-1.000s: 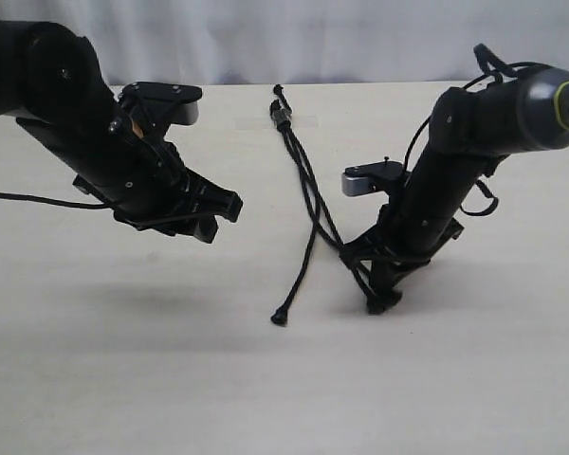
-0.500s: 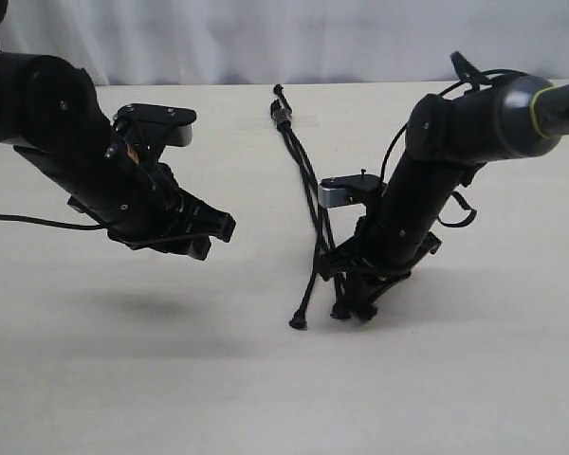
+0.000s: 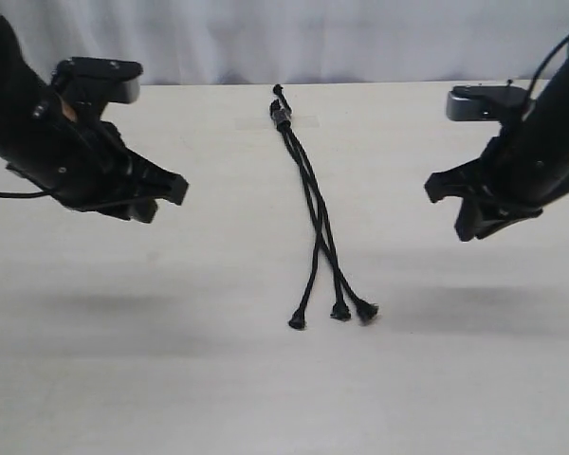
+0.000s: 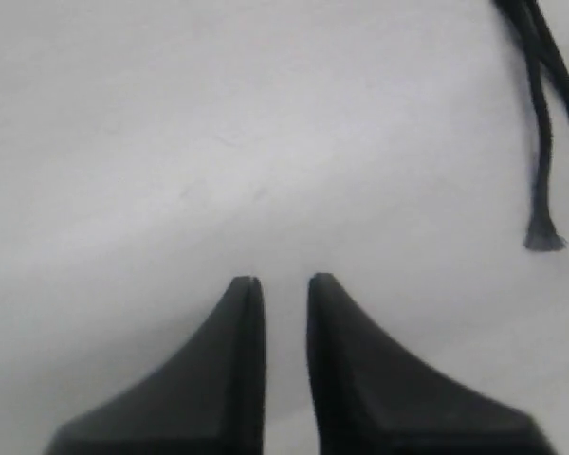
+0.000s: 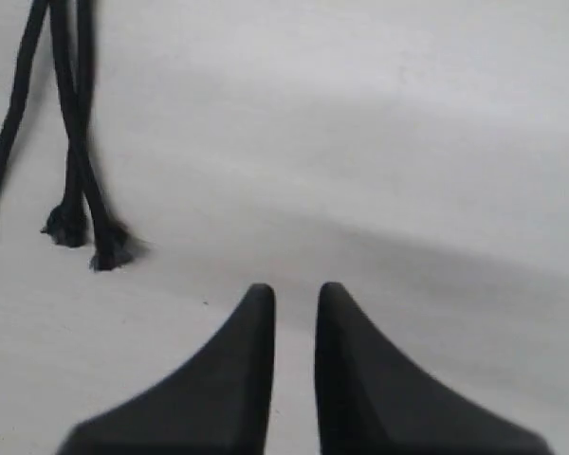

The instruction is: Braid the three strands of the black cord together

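Observation:
The black cord lies down the middle of the table, its bound head (image 3: 281, 115) at the far end. The three strands (image 3: 315, 213) run close together toward the near side, cross once, and end in knotted tips (image 3: 297, 322), (image 3: 339, 311), (image 3: 366, 310). My left gripper (image 3: 167, 196) hovers well left of the cord, slightly open and empty; one strand tip (image 4: 545, 239) shows in the left wrist view. To the right of the cord, my right gripper (image 3: 449, 205) hangs above the table, slightly open and empty. Two strand tips (image 5: 66, 227), (image 5: 109, 251) show in the right wrist view.
The pale table (image 3: 171, 360) carries only the cord. A white curtain (image 3: 360, 38) hangs behind the far edge. A piece of clear tape (image 3: 302, 121) lies by the cord's head. A thin black cable (image 3: 9, 194) trails from the left arm.
My right gripper has let go of the strands, then risen and swung away to the right. The left arm has drawn back to the left. The strands now lie straighter, tips side by side.

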